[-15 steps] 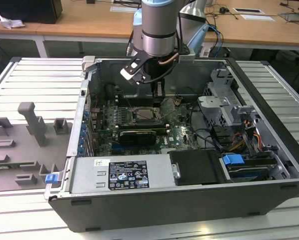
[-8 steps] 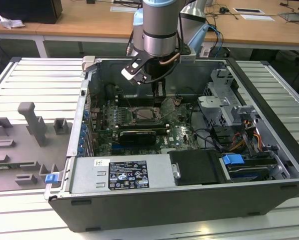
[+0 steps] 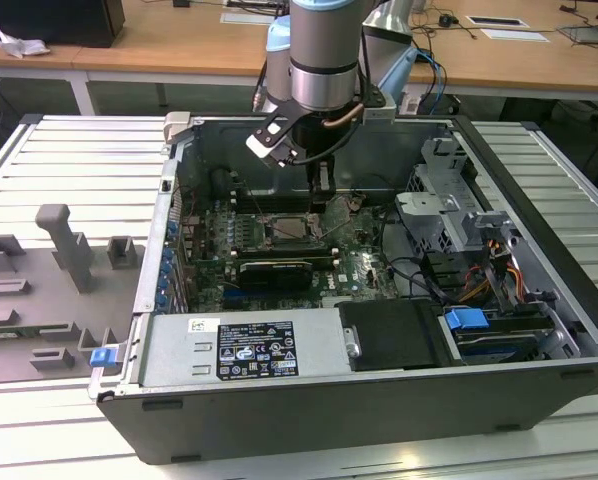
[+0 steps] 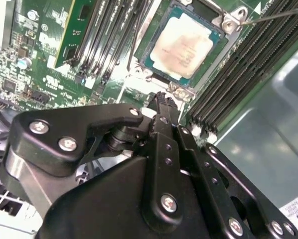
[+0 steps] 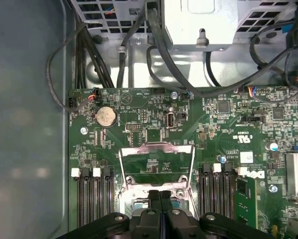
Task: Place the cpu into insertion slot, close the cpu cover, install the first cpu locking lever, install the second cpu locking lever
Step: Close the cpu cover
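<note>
Stock as I read it:
- cpu (image 4: pixel 181 45): seated in the insertion slot (image 4: pixel 145 63). Done.
- cpu cover (image 5: pixel 156 148): apparently raised, not closed.
- Levers: not installed.
- Gripper (image 5: pixel 160 199): fingers pressed together, empty, just beside the cover.

A light grey workbench (image 3: pixel 79 160) with a ribbed, slatted top is seen in the exterior view. An open dark grey computer case (image 3: pixel 399 395) is laid on its side across its middle. On the exterior view's left, just beside the case, a grey fixture plate (image 3: pixel 19 300) with upright blocks is set.
</note>
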`<act>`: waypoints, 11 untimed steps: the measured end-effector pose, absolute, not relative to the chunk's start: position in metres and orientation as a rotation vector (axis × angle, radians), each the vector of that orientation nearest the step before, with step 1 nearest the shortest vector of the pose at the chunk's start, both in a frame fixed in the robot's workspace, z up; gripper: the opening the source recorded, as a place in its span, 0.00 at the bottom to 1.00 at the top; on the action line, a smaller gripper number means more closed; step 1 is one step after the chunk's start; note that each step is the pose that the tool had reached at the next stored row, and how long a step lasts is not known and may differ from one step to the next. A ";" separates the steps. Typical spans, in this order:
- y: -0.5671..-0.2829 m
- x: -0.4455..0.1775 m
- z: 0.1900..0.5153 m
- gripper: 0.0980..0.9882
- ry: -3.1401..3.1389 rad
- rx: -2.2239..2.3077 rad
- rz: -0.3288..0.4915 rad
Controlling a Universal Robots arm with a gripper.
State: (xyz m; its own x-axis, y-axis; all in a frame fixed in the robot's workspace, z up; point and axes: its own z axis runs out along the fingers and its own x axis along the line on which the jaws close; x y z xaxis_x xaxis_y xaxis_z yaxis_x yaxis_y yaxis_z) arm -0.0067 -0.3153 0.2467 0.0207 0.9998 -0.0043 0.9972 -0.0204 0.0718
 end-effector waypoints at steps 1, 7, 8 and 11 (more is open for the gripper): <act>-0.315 -0.007 0.248 0.01 2.160 2.205 0.073; -0.315 -0.006 0.263 0.01 2.160 2.205 0.073; -0.315 -0.005 0.263 0.01 2.160 2.205 0.073; -0.315 0.006 0.263 0.01 2.162 2.207 0.068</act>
State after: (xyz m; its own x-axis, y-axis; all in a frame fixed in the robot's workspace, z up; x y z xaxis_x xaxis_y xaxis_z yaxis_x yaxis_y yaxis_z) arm 0.0065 -0.3153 0.2632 0.0208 0.9998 -0.0045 0.9975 -0.0204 0.0679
